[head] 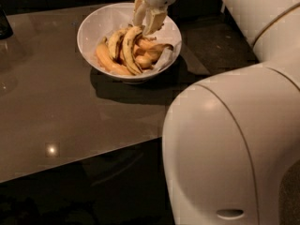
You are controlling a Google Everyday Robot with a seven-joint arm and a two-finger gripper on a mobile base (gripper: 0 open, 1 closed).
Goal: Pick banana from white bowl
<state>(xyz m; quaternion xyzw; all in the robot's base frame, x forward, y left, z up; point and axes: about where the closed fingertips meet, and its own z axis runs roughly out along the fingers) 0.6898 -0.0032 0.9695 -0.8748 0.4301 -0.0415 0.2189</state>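
Note:
The white bowl (93,27) stands on the table at the back, with several bananas piled in it. The long, slim, curved banana (131,53) with a dark edge line leans up out of the pile. Its upper end reaches between the tips of my gripper (146,26). The gripper hangs over the bowl's far right part, pointing down, and is shut on that upper end. Plumper orange-yellow bananas (108,62) lie under and beside it.
The glossy brown table (56,116) runs left and forward of the bowl, with its front edge near the bottom left. A dark object (4,25) stands at the far left edge. My large white arm and body (234,144) fill the right side.

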